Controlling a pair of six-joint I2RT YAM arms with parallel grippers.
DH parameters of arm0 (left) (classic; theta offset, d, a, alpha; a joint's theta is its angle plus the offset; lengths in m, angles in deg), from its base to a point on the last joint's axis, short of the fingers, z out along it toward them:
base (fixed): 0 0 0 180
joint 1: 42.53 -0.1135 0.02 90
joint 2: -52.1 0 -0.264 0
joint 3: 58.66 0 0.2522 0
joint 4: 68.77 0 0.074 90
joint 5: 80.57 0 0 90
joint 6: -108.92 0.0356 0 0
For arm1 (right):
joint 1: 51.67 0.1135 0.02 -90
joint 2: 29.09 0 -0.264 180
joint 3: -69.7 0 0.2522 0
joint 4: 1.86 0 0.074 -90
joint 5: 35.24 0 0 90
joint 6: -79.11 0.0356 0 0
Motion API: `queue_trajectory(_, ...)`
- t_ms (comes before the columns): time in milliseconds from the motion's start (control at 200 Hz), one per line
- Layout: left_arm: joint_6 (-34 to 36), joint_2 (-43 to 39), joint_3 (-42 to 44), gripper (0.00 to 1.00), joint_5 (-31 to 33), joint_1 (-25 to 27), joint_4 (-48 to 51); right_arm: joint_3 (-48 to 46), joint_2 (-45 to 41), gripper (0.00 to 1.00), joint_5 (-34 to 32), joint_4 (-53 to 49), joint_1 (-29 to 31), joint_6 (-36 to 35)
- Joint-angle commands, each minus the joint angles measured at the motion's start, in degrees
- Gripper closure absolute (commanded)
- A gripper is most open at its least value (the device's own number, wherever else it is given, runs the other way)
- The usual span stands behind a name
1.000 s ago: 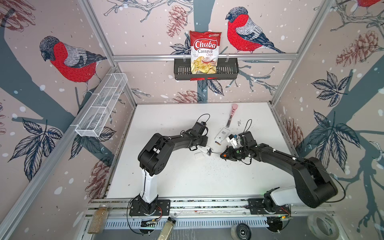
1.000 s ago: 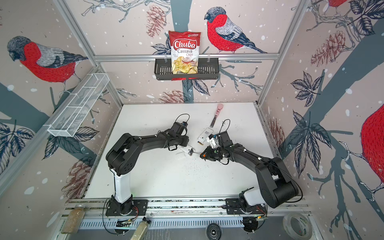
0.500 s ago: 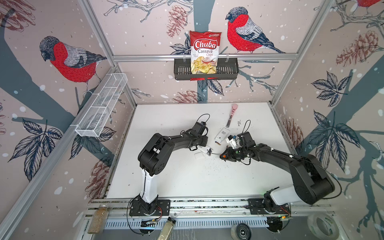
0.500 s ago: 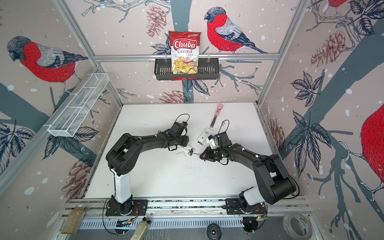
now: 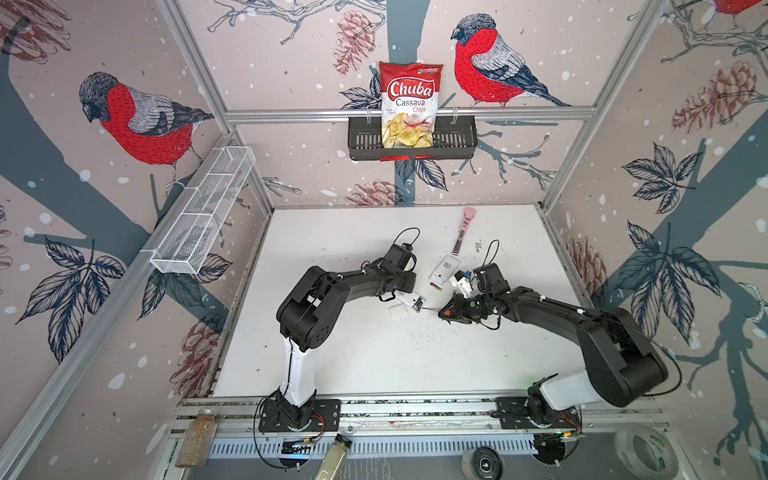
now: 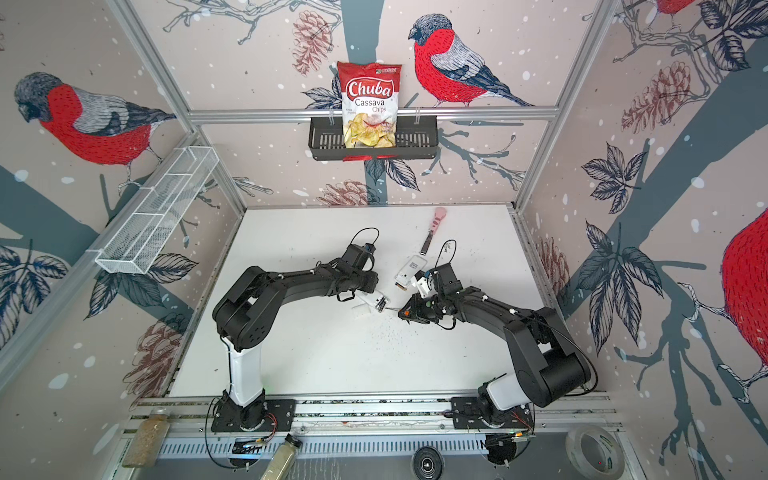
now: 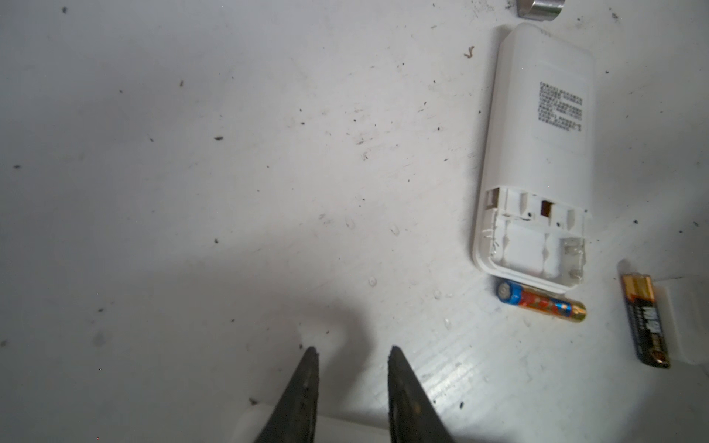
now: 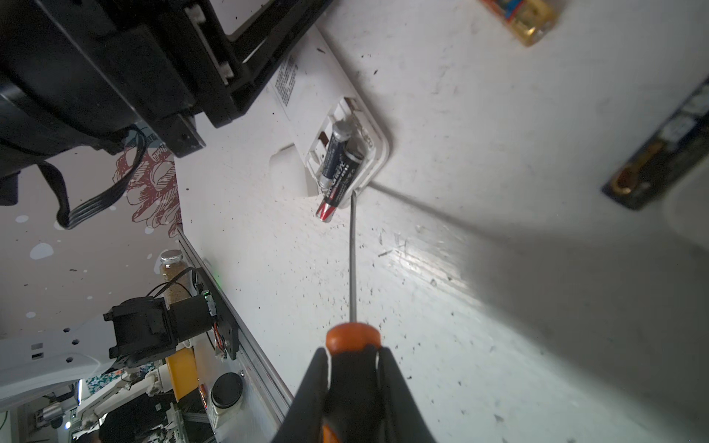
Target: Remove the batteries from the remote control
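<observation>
My left gripper (image 7: pixel 353 348) rests on a white remote control (image 5: pixel 409 300) near the table's middle, its fingers a little apart around the body. The back compartment is open and holds two dark batteries (image 8: pixel 339 165); one juts past the end. My right gripper (image 8: pixel 353 351) is shut on an orange-handled screwdriver (image 8: pixel 352 261), whose tip touches the compartment's rim beside the jutting battery. A second white remote (image 7: pixel 537 153) lies behind with its compartment empty. Beside it lie a blue-and-orange battery (image 7: pixel 541 303) and a black-and-gold one (image 7: pixel 646 320).
A white battery cover (image 5: pixel 395 311) lies against the held remote. A pink-handled tool (image 5: pixel 463 228) lies near the back. A black basket (image 5: pixel 457 141) with a chips bag hangs on the back wall, a white wire basket (image 5: pixel 203 216) on the left wall.
</observation>
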Motion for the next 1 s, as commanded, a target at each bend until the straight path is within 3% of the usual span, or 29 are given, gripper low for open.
queue_trajectory(0, -0.18, 0.48, 0.07, 0.68, -1.56, -0.06, 3.57, 0.66, -0.31, 1.00, 2.23, 3.49, 0.31, 0.12)
queue_trajectory(991, -0.10, 0.39, 0.11, 0.69, -1.44, -0.21, 3.75, -0.14, -0.85, 1.00, -0.02, 0.30, 0.33, -1.38)
